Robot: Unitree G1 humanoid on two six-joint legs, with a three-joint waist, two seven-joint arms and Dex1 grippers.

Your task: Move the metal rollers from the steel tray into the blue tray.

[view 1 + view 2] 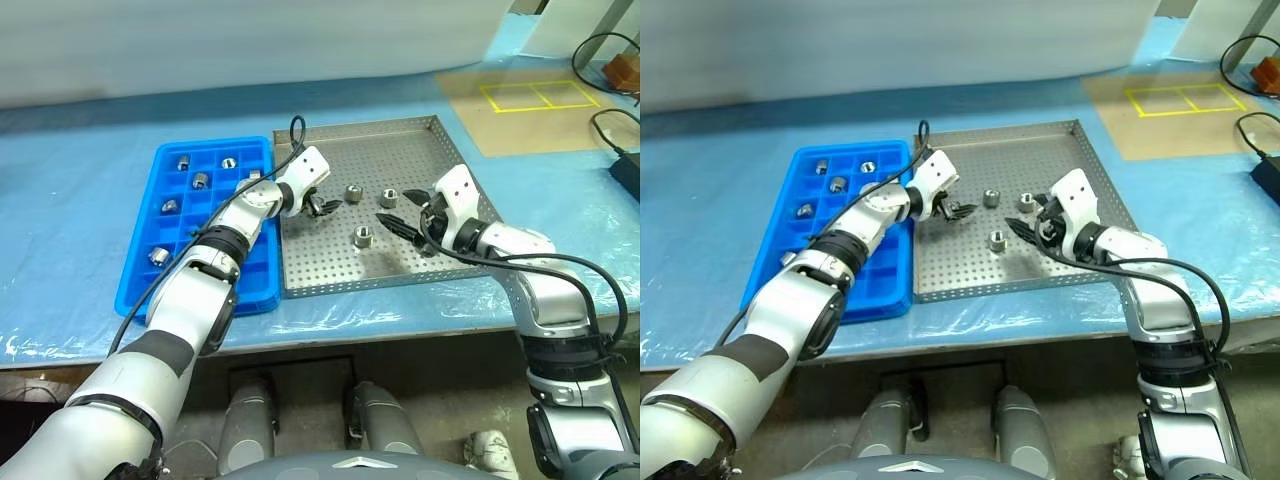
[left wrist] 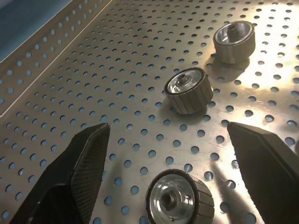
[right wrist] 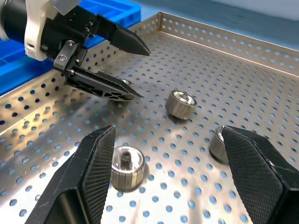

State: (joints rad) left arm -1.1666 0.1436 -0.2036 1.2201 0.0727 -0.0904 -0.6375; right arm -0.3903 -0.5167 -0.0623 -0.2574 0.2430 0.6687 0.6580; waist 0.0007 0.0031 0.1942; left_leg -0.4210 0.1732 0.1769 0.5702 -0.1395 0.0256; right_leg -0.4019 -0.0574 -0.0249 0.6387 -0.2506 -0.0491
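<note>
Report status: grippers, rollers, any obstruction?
Left gripper open, empty, over steel tray. Right gripper open, empty. Four rollers left in it, several in blue tray. Nothing in the way.

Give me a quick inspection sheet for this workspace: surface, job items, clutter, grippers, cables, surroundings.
Surface: table under a light-blue covering.
Job's things: four metal rollers left on the steel tray; about seven more sit in compartments of the blue tray, which lies beside the steel tray on the robot's left.
Clutter: brown sheet with yellow tape rectangles at the far right.
Grippers: left gripper and right gripper both open, empty, over the steel tray near the rollers.
Cables: black cables at the table's right edge.
Surroundings: pale wall behind the table.
</note>
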